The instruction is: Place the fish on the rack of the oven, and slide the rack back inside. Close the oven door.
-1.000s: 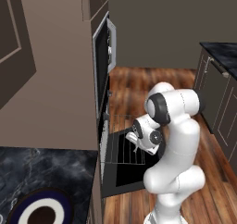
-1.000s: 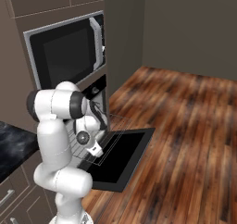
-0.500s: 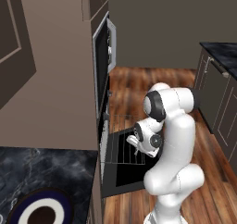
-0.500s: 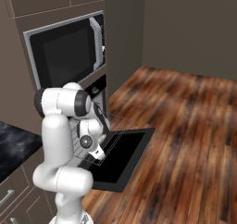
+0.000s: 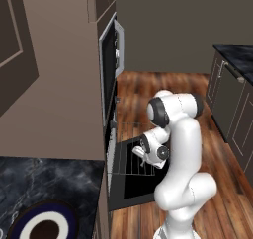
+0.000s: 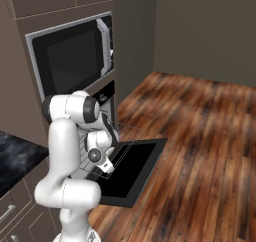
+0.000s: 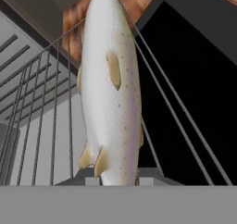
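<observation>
The fish, pale grey-white with tan fins, hangs lengthwise in the hand view, and my gripper is shut on its near end. It is held just above the rack, a silver wire grid pulled out over the oven door. In the left base view my gripper hovers over the rack, above the lowered oven door. From the right base view, the gripper with the fish sits over the rack and the door, in front of the oven.
A microwave-like upper unit with its door closed sits above the oven. A dark counter carries a blue-rimmed plate at the near left. Dark cabinets stand at the right. Wooden floor stretches beyond the open door.
My arm has lowered a little and drawn nearer the rack, carrying the fish. The rack and the oven door have not moved.
</observation>
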You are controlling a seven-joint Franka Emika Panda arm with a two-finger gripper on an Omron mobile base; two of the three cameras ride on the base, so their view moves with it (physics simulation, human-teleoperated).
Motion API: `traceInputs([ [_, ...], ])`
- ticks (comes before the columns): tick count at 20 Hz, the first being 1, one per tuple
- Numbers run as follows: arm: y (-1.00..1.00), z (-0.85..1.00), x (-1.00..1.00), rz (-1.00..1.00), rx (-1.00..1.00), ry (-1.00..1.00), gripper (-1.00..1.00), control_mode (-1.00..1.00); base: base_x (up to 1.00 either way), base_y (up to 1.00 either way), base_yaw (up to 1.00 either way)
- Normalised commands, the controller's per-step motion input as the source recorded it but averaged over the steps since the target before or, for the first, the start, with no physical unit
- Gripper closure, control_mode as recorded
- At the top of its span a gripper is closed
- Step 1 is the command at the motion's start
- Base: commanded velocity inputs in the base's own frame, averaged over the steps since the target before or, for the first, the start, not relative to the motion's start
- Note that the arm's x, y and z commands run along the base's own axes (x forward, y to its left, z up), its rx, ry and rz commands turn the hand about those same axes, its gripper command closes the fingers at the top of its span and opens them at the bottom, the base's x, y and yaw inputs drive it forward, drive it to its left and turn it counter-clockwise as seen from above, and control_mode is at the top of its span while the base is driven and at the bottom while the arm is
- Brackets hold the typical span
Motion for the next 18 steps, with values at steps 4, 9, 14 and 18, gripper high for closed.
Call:
traceInputs([
  [4, 0.18, -0.28, 0.34, 0.0, 0.0, 0.0, 1.0, -1.0, 0.0, 0.0, 0.0],
  [9, 0.14, -0.31, 0.34, 0.0, 0.0, 0.0, 1.0, -1.0, 0.0, 0.0, 0.0],
  [14, 0.08, -0.29, 0.34, 0.0, 0.0, 0.0, 1.0, -1.0, 0.0, 0.0, 0.0],
  [18, 0.0, -0.26, 0.29, 0.0, 0.0, 0.0, 1.0, -1.0, 0.0, 0.0, 0.0],
])
